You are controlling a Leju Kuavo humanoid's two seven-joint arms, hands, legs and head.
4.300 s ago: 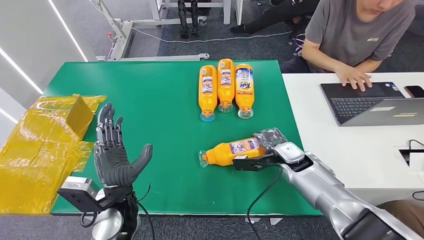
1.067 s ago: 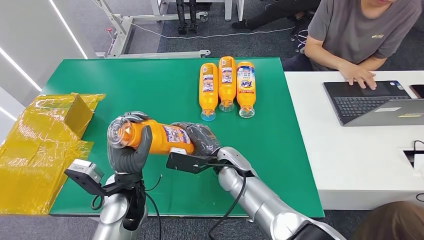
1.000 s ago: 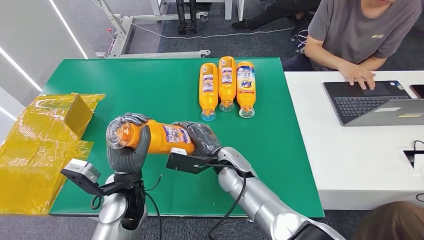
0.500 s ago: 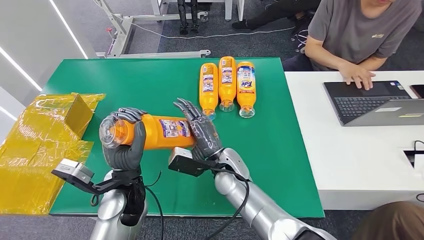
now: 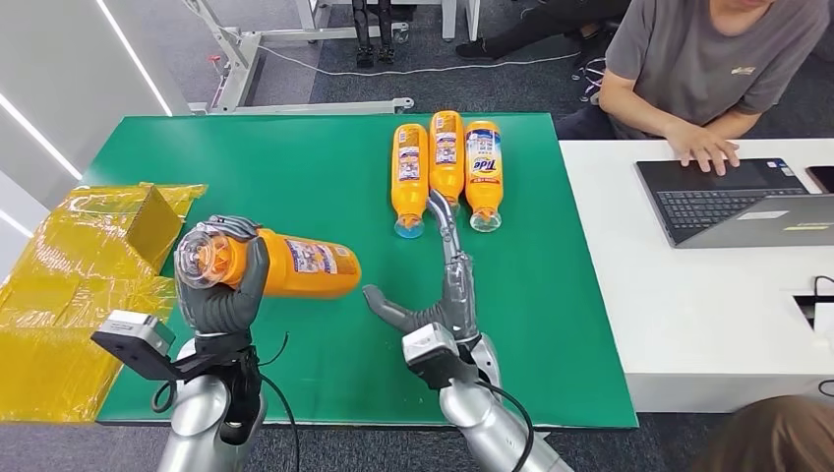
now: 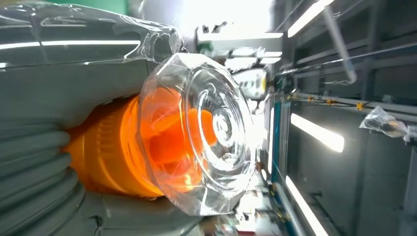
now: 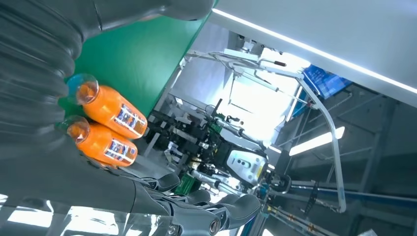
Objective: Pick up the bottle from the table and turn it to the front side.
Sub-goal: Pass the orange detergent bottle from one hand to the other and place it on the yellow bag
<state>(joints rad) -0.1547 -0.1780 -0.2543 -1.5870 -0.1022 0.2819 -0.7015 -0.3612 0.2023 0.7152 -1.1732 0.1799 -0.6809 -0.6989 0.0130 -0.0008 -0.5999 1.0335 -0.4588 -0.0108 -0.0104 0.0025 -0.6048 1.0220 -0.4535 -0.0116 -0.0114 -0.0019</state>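
Where the green worktop spreads before the robot, a white worktop adjoins it on the right, bearing a laptop under a seated person's hand. Yellow wrapped packaging: on the green worktop's left edge. Right hand: released, fingers spread upward, grasping nothing, near the middle. Left hand: clasping the orange bottle at its clear-capped end, bottle raised off the surface, lying roughly level. Three orange bottles: flat, side by side, far edge.
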